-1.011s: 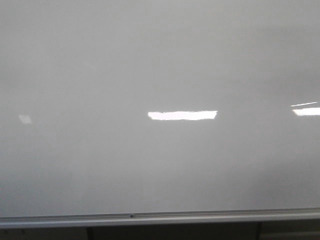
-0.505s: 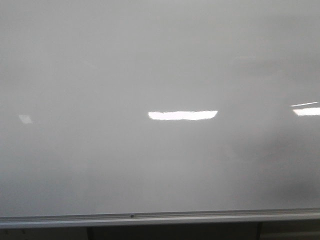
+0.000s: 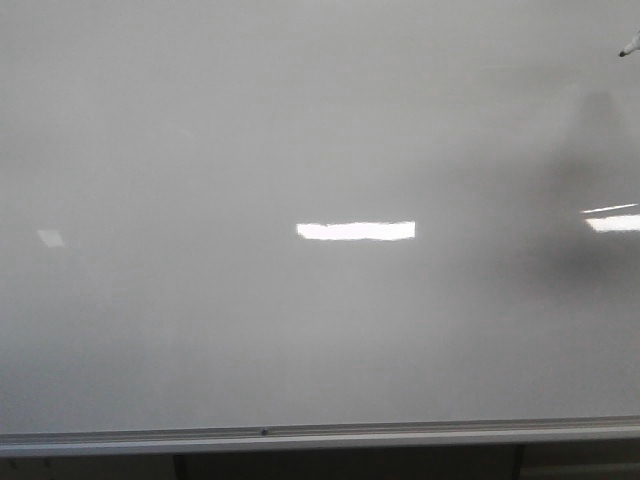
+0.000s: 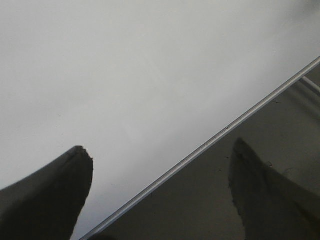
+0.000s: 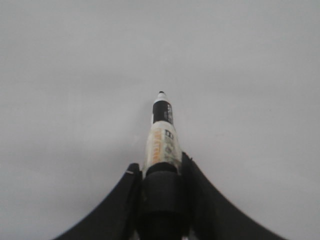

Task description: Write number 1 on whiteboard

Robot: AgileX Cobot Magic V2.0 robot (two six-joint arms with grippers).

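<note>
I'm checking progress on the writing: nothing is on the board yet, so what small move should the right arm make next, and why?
Probably ease the marker tip forward onto the whiteboard. The right gripper clamps it pointing at the board, which shows no stroke, and the tip is only just entering the front view's upper right.

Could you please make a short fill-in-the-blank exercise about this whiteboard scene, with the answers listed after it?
1. The right gripper is shut on a ____.
2. The left gripper holds ____.
3. In the front view, the marker tip shows at the upper ____ edge.
4. The whiteboard bears ____ written stroke so far.

Answers: marker; nothing; right; no
</note>
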